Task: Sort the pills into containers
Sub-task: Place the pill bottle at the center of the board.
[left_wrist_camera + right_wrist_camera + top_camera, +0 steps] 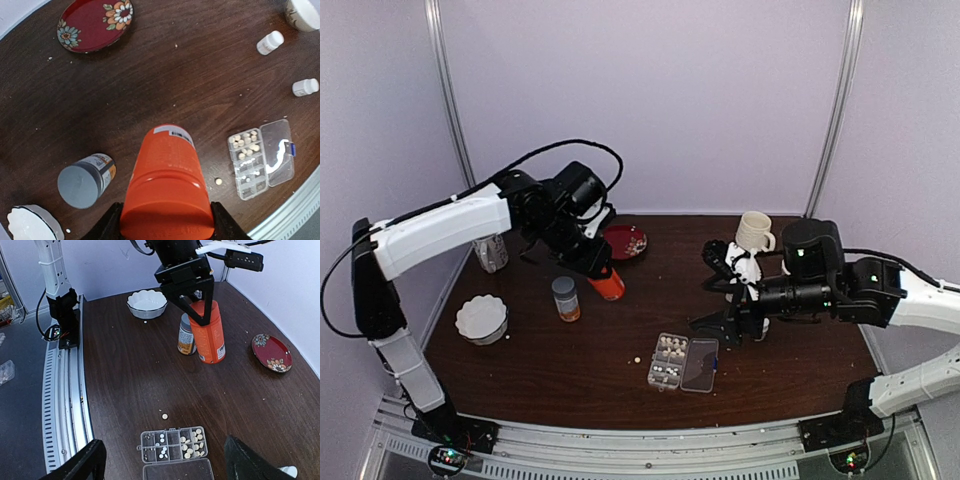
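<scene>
Top view: left gripper (600, 272) is clamped round the orange bottle (611, 287), just beside a grey-capped bottle (565, 298); right gripper (720, 292) hangs over the table (570, 380) with its fingers spread wide, nothing in it; the clear organiser box (682, 362) lies near the front edge with the lid flipped open, pills (669, 351) in its compartments, plus one loose pill (637, 360) just left of it. Left wrist: the fingers pinch the bottle's capped end on both sides; the box sits off to the right, white bottles (270, 42) beyond it. Right wrist: jaws wide apart and empty, the box right below between them; most pills are piled in two neighbouring compartments, a few in another.
</scene>
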